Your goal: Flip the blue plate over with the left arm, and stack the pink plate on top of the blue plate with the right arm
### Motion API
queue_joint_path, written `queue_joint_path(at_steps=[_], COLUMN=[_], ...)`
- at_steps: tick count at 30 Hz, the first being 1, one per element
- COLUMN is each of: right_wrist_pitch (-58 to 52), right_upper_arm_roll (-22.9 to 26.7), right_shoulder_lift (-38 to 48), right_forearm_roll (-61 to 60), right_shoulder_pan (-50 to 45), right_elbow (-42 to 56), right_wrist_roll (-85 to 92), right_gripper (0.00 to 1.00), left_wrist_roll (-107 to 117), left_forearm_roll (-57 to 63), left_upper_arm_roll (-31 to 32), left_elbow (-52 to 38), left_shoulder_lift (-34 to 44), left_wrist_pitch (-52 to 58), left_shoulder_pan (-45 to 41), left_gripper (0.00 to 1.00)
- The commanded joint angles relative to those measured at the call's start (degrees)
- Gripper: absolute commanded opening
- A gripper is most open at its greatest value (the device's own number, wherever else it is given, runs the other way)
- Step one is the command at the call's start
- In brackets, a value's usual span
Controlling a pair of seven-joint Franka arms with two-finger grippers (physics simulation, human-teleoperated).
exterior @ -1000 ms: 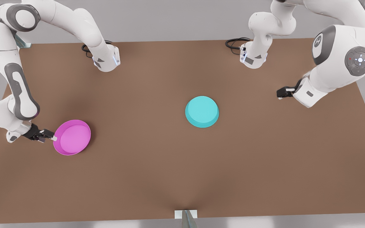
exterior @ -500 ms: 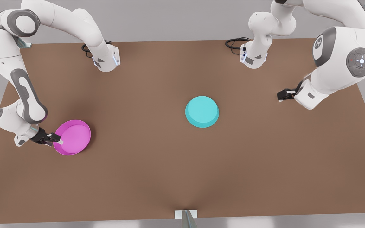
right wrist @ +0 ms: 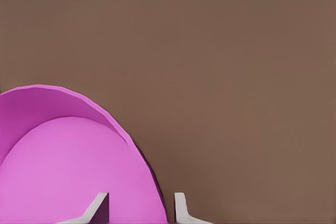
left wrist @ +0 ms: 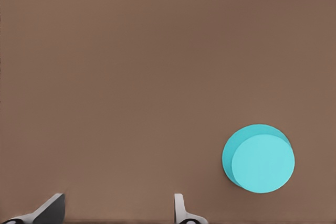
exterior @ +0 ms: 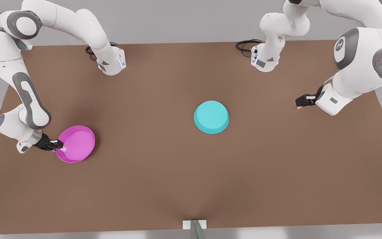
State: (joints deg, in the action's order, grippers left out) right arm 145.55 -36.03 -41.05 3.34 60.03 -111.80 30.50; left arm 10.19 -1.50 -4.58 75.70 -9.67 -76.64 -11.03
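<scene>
The right tool (exterior: 60, 147) is sitting at the pink plate (exterior: 76, 143), its fingers (right wrist: 181, 209) straddling the rim but not pinched tight. The plate is lying rim-up on the brown worktop (exterior: 164, 172) at the front view's left. The blue plate (exterior: 211, 117) is resting base-up mid-worktop, no writing on it. The left tool (exterior: 299, 101) is hovering well apart, fingers spread wide.

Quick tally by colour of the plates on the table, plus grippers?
Round glossy turquoise-blue plate, lying base up: 1
Round glossy magenta-pink plate, lying rim up: 1
Two-finger grippers: 2, the right gripper straddling the pink plate's rim, the left gripper open, apart from the blue plate
Total: 2 plates, 2 grippers
</scene>
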Motion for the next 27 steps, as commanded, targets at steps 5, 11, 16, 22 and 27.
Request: queue_joint_path(at_steps=[5, 11, 16, 22, 27], right_wrist_pitch=[0.00, 0.00, -0.53, -3.25, -4.75], right_upper_arm_roll=[0.00, 0.00, 0.00, -0.09, -0.62], right_shoulder_lift=[0.09, 0.18, 0.71, 1.94, 5.36], right_forearm_roll=[0.35, 0.44, 0.52, 0.61, 0.17], right_shoulder_pan=[0.09, 0.09, 0.00, 0.35, 1.49], right_elbow=[-0.26, -0.26, -0.35, -1.05, -4.13], right_wrist_roll=[0.00, 0.00, 0.00, -0.17, -0.52], right_gripper=[0.21, 0.21, 0.21, 0.21, 0.21], left_wrist_roll=[0.18, 0.27, 0.27, 0.45, 0.53], left_forearm_roll=[0.36, 0.36, 0.36, 0.44, 0.36], left_upper_arm_roll=[0.28, 0.36, 0.54, 0.54, 0.63], left_elbow=[-0.02, -0.20, -0.46, -1.61, -1.61], left_shoulder_lift=[-0.08, -0.26, -0.44, -0.87, -1.05], left_wrist_pitch=[1.49, 1.50, 1.15, 1.49, 1.23], left_shoulder_pan=[-0.49, -0.75, -0.93, -1.01, -1.10], left_gripper=[1.00, 1.00, 1.00, 1.00, 1.00])
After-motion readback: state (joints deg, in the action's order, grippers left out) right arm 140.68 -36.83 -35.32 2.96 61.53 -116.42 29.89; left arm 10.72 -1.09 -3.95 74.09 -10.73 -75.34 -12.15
